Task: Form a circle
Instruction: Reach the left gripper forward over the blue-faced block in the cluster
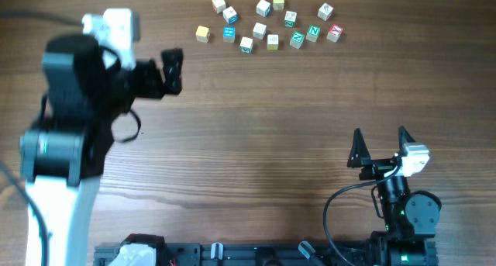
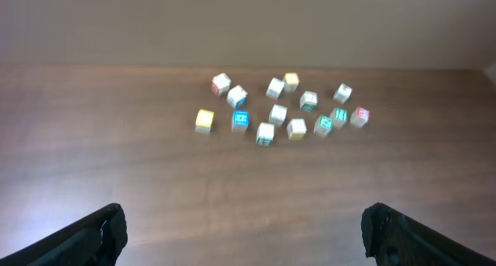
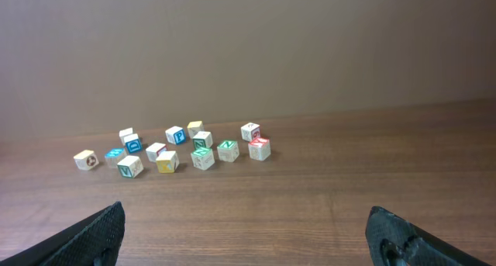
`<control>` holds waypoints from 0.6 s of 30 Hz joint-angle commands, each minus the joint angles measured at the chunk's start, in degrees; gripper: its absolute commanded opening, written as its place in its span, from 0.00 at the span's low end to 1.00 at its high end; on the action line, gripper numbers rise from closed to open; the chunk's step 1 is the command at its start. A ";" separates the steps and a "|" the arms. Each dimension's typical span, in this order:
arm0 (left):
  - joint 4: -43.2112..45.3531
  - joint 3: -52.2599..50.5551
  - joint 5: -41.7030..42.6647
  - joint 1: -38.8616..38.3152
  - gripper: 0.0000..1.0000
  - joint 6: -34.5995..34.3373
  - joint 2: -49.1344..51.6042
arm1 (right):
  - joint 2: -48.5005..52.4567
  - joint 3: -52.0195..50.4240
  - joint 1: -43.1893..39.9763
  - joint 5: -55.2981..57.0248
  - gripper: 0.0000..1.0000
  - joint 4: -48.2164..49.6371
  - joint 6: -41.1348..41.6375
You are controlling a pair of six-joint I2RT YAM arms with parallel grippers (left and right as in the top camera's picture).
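Fourteen letter cubes (image 1: 260,30) scattered loose — long axis left-right, left pincer (image 1: 173,70) and right pincer (image 1: 380,134) agape (empty).

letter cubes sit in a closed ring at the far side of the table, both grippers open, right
No ring yet: the overhead view shows the letter cubes in a loose scatter at the far side. The left gripper and right gripper are open.

Cubes (image 1: 260,31) lie scattered at the table's (image 1: 256,126) far side, nearer the left gripper (image 1: 175,70) than the right gripper (image 1: 380,136).
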 commanded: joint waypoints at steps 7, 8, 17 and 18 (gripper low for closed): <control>3.69 11.47 0.94 -9.33 1.00 0.09 20.83 | -0.44 -0.07 -0.33 0.98 1.00 0.31 0.39; 4.57 11.47 0.92 -9.70 1.00 0.11 21.86 | -0.44 -0.07 -0.33 0.96 1.00 0.31 0.37; 15.78 11.47 -4.48 -10.19 0.99 -2.01 37.44 | -0.44 -0.07 -0.33 0.96 1.00 0.31 0.39; 17.46 11.47 -4.48 -10.19 1.00 -3.02 39.69 | -0.44 -0.07 -0.33 0.96 1.00 0.31 0.37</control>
